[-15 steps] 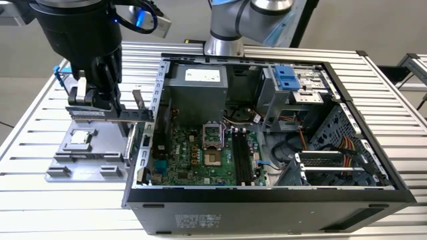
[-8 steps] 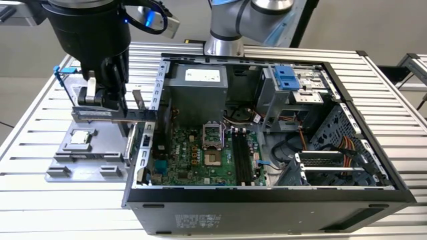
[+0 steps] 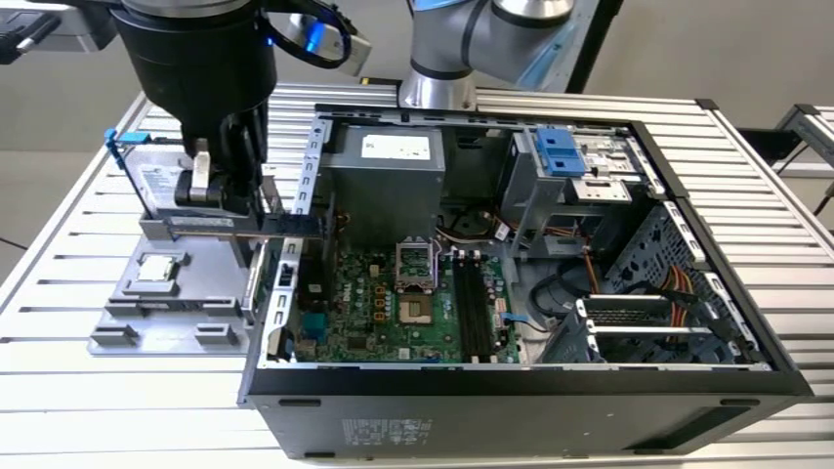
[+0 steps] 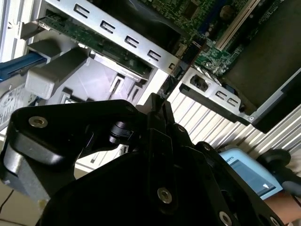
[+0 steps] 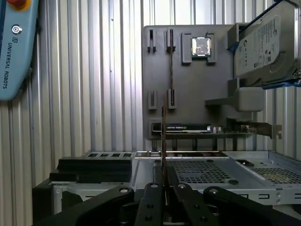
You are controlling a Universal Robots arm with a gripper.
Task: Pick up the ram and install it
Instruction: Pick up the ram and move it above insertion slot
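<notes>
- Ram point(image 5: 163, 136) is edge-on, pinched between the fingers of the gripper point(image 5: 164, 181), which is narrowed tight onto it.
- Gripper and stick hang over the grey parts tray point(image 3: 124, 318), at the exterior view's left of the open computer case point(image 3: 521, 396).
- CPU chip point(image 3: 156, 269) lies in the tray.
- Black motherboard slots point(image 3: 472, 313) are well apart from the ram, inside the case.
</notes>
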